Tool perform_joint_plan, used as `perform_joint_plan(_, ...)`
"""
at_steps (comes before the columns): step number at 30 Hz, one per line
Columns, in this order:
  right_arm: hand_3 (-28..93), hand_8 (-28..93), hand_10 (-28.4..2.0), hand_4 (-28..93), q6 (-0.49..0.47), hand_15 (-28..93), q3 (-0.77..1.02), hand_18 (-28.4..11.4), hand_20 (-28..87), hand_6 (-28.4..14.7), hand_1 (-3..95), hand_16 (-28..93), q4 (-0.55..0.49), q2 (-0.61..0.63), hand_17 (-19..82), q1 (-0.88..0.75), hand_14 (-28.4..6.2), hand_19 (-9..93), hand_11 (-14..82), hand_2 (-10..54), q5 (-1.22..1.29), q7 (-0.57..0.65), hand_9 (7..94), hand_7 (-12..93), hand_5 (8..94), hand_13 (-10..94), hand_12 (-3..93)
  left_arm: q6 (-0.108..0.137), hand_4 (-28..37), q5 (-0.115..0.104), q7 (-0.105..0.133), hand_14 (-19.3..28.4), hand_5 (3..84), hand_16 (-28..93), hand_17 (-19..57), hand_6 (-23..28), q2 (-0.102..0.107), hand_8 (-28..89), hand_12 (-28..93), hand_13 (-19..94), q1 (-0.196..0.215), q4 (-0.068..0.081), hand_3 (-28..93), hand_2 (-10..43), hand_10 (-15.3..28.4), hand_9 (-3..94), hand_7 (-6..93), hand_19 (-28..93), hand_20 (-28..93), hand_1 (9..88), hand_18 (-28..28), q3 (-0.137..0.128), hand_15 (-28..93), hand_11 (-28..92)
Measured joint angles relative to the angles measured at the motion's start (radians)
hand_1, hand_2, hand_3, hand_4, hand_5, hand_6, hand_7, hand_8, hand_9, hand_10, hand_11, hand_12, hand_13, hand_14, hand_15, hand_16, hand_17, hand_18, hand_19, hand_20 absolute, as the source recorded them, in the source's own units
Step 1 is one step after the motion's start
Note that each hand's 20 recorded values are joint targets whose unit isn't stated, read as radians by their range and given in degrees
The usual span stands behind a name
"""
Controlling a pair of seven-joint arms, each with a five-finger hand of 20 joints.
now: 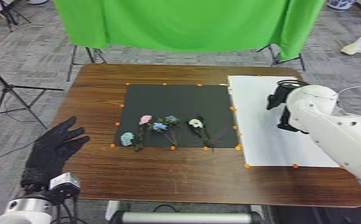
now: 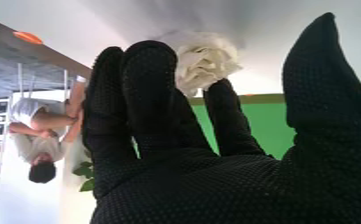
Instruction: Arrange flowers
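Observation:
My right hand (image 1: 277,99) is over the white sheet (image 1: 258,145) at the table's right side. In the right wrist view the fingers of my right hand (image 2: 239,192) are straight, with the thumb apart from them. A white flower (image 2: 207,62) shows behind the fingertips, and green leaves (image 2: 86,172) peek out beside the hand; whether they touch it, I cannot tell. On the black sheet (image 1: 176,100) lie a pink flower (image 1: 145,119), blue flowers (image 1: 160,126), a light blue flower (image 1: 127,139) and a white flower (image 1: 196,123). My left hand (image 1: 48,152) is open by the table's left edge.
Small orange markers (image 1: 247,165) line both sheets on the brown table (image 1: 176,175). A green cloth (image 1: 185,25) hangs beyond the far edge, with stands around it. My right arm crosses the white sheet's right side.

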Motion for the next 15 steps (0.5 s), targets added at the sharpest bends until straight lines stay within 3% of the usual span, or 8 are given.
perform_joint_plan(8, 93, -16, -15.9, -27, -0.005, 86, -0.001, -21.6, 16, -5.3, 31.9, 5, 0.000, 0.001, 27, -0.002, -9.0, 93, 21.3, -7.3, -0.010, 0.017, 49.0, 22, 45.2, 65, 12.7, 0.000, -21.2, 0.000, 0.000, 27.7, 37.1, -12, -11.2, 10.3, -0.001, -10, 10, 28, -0.001, 0.000, 81, 5.0, 20.6, 35.9, 14.5, 57, 3, 24.0, 23.5, 0.004, 57, 30)
perform_joint_plan(12, 92, -19, -12.7, -28, 0.034, 82, -0.030, -20.6, 15, -3.0, 41.4, 10, -0.001, 0.014, 31, 0.008, -5.7, 93, 30.1, -9.5, -0.018, 0.025, 62.5, 30, 56.7, 71, 13.1, -0.001, -21.2, 0.000, 0.000, 27.7, 37.1, -12, -11.2, 10.3, -0.001, -10, 10, 28, -0.001, 0.000, 81, 5.0, 20.5, 35.9, 14.5, 57, 3, 23.9, 23.4, 0.005, 57, 30)
perform_joint_plan(14, 89, -16, -11.3, -28, 0.072, 81, -0.062, -20.5, 16, -2.6, 43.5, 11, -0.001, 0.025, 32, 0.015, -5.0, 93, 28.3, -9.5, -0.031, 0.031, 66.1, 32, 59.1, 72, 16.4, -0.001, -21.2, 0.000, 0.000, 27.7, 37.1, -12, -11.2, 10.3, -0.001, -10, 10, 28, -0.001, 0.001, 81, 5.0, 20.6, 35.9, 14.4, 57, 3, 23.9, 23.5, 0.005, 57, 30)
perform_joint_plan(15, 86, -13, -9.2, -28, 0.087, 81, -0.074, -20.4, 16, -2.4, 46.5, 11, -0.002, 0.029, 33, 0.016, -4.5, 93, 22.3, -9.5, -0.037, 0.032, 71.8, 37, 60.8, 74, 22.9, -0.001, -21.2, 0.000, 0.000, 27.7, 37.1, -12, -11.3, 10.3, -0.001, -10, 10, 28, -0.002, 0.001, 81, 5.0, 20.6, 35.9, 14.4, 57, 3, 23.9, 23.5, 0.006, 57, 30)
